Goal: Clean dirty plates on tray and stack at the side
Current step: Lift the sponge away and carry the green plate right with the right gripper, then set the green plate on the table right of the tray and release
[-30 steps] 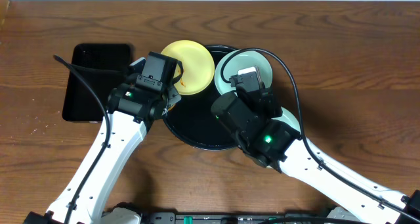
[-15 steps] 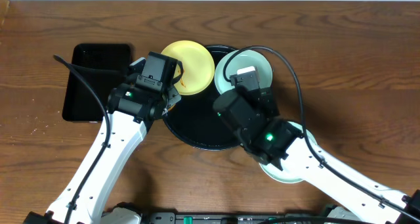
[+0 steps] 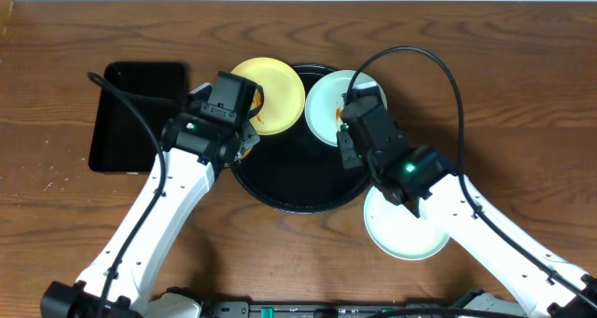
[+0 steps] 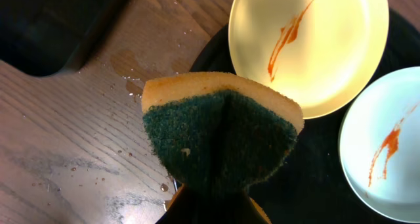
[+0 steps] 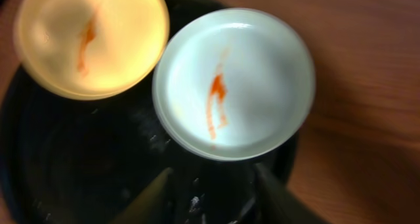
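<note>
— What do we have at the far left?

— We see a rectangular black tray (image 3: 135,113) lying flat on the wooden table (image 3: 56,197), well apart from the plates. In the left wrist view, water drops (image 4: 131,79) speckle the wood beside it.

— And the left arm?

— The left gripper (image 4: 211,209) is clamped on a sponge (image 4: 223,135), yellow with a dark green scouring face. The sponge is pinched so that it folds, and it hangs over the left rim of the round black tray (image 3: 294,183), clear of every plate.

— Where do we find the dirty plates?

— The pale yellow plate (image 3: 270,89) rests at the tray's upper left edge, partly out over the table, with an orange streak across its middle. Just to its right a light blue plate (image 3: 326,108) sits at the tray's upper right, also smeared orange in the centre. Their rims meet; we cannot tell which one overlaps the other.

— And the right arm?

— The right gripper (image 5: 213,201) hovers above the tray just below the light blue plate. Its fingers (image 5: 157,191) stand apart with only the tray's black floor showing between them; we see them touching nothing.

— Anything further right?

— A second light blue plate (image 3: 401,239) lies on the table off the tray's lower right rim, partly hidden under the right arm.
</note>
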`<state>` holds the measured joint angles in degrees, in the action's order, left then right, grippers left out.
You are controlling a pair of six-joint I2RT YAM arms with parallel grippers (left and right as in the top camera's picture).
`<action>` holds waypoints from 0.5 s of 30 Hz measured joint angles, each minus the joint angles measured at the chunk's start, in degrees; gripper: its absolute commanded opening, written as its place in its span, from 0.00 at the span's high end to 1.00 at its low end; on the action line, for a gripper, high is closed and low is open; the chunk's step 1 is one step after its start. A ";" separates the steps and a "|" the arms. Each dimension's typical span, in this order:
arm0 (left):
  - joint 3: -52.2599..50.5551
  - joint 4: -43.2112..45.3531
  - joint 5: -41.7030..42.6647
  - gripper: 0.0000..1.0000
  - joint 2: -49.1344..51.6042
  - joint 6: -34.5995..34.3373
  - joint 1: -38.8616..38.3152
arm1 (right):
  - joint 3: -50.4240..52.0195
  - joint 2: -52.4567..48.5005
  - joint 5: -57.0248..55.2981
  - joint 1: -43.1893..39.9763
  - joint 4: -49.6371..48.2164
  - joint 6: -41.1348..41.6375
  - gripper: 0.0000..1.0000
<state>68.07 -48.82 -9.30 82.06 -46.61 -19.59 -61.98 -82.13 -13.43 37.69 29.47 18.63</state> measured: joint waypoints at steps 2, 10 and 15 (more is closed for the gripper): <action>0.00 0.17 0.00 0.93 0.44 0.02 0.00 | 0.00 0.00 3.41 -0.39 0.74 -0.07 0.45; 0.00 0.48 0.07 0.93 3.06 0.13 -0.02 | 0.00 0.00 9.62 -1.64 2.95 0.92 0.39; 0.00 1.51 0.63 0.92 4.90 0.15 -0.33 | 0.00 0.02 16.52 -7.10 2.86 1.29 0.39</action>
<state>68.07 -47.31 -8.67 86.96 -46.46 -19.92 -61.98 -82.11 3.09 30.59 32.34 19.92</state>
